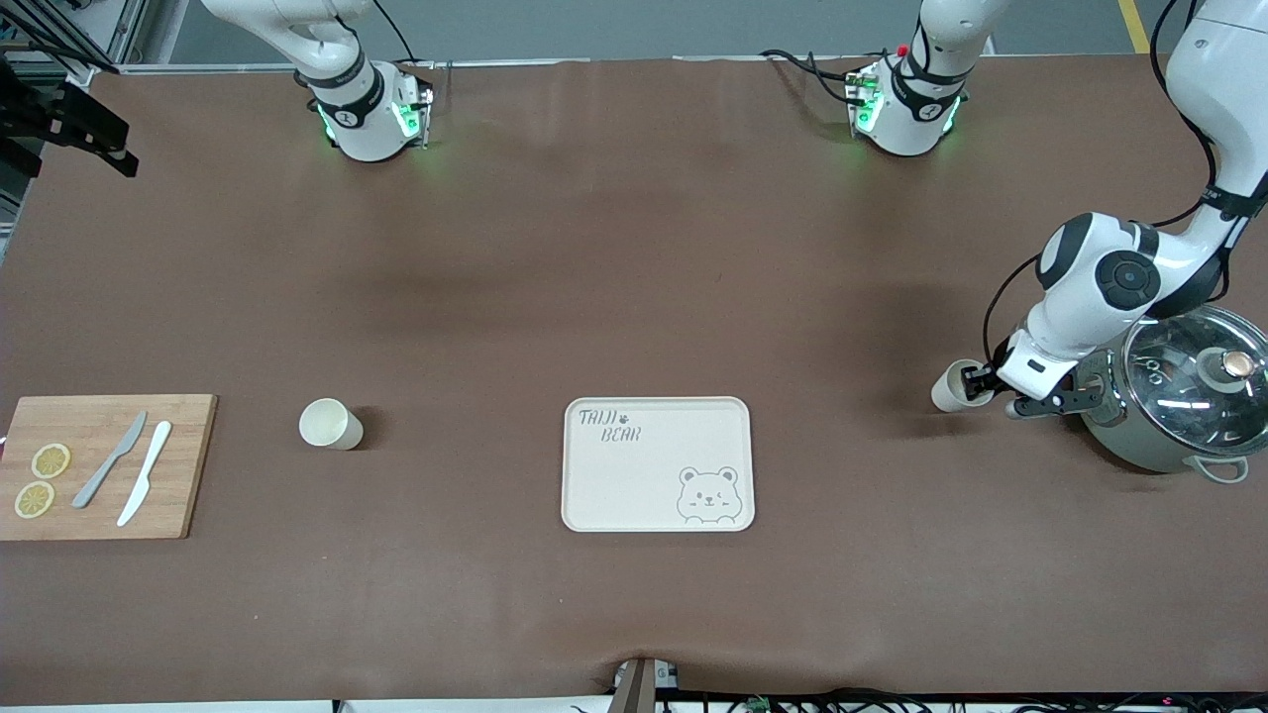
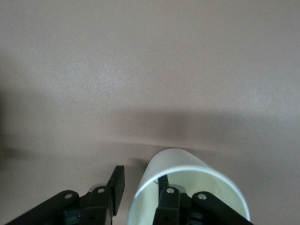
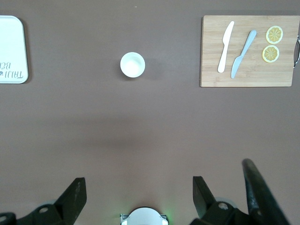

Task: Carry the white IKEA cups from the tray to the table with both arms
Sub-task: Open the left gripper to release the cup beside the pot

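One white cup (image 1: 953, 388) stands on the brown table toward the left arm's end, beside a pot. My left gripper (image 1: 981, 381) is at its rim, open: in the left wrist view one finger (image 2: 162, 180) is inside the cup (image 2: 178, 166) and the other finger (image 2: 117, 180) is outside, with a gap to the wall. The second white cup (image 1: 330, 424) stands upright toward the right arm's end, between the board and the tray, and shows in the right wrist view too (image 3: 132, 64). My right gripper (image 3: 138, 187) hangs open high over the table near its base, holding nothing.
The cream bear-printed tray (image 1: 654, 485) lies at the middle of the table, nearer the front camera. A steel pot with a glass lid (image 1: 1179, 396) stands right by the left gripper. A wooden board (image 1: 99, 495) with two knives and lemon slices lies at the right arm's end.
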